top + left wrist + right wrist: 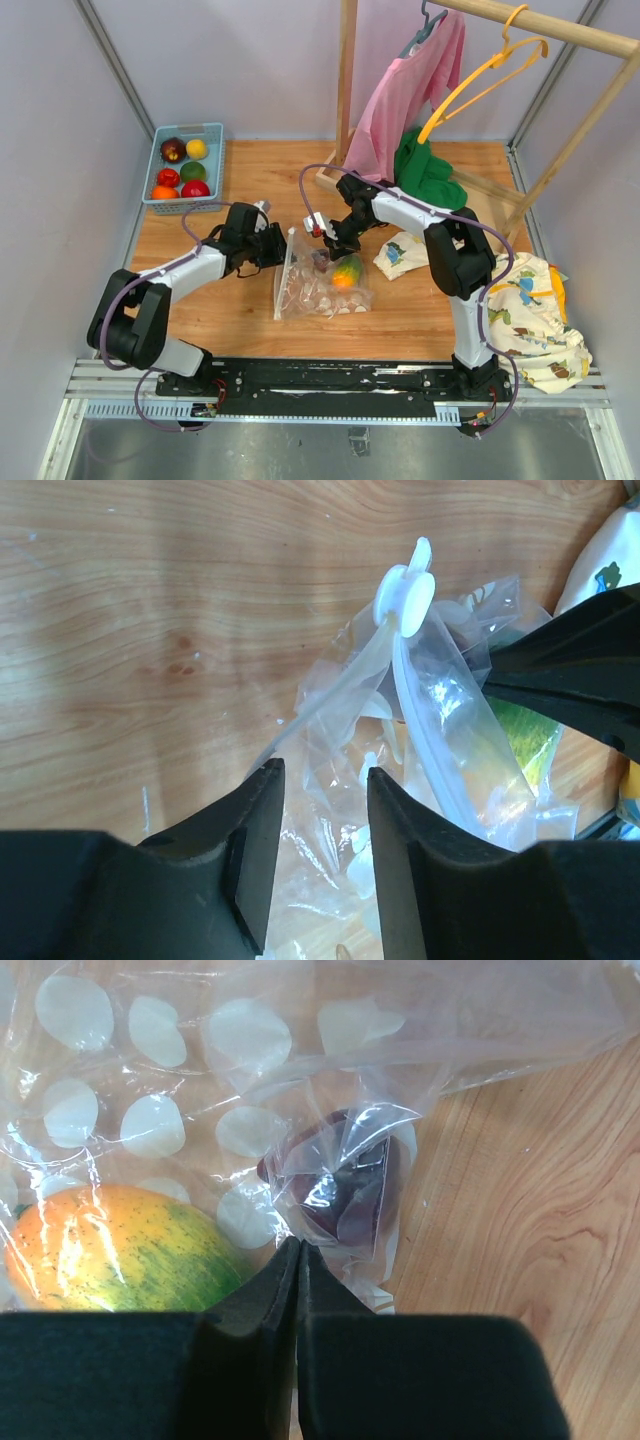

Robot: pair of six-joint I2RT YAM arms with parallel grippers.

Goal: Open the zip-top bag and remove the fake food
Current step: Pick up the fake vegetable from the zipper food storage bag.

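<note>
From above, the zip-top bag (300,292) lies on the bench (250,185) toward its near edge, with fake food (347,272) inside. The left hand (272,248) is at the bag's left edge and the right hand (325,235) at its far edge, both too small here to judge. The left wrist view shows the left hand's fingers apart, loose film between them and the white zip slider (405,595) beyond. The right wrist view shows the right hand pinched together on bag film, beside a dark purple piece (340,1195) and an orange-and-green fruit (110,1250).

Bright, even light from above; soft shadows; glare on zip-top bag (300,1080); wrist-view foreground blurred, dark.
</note>
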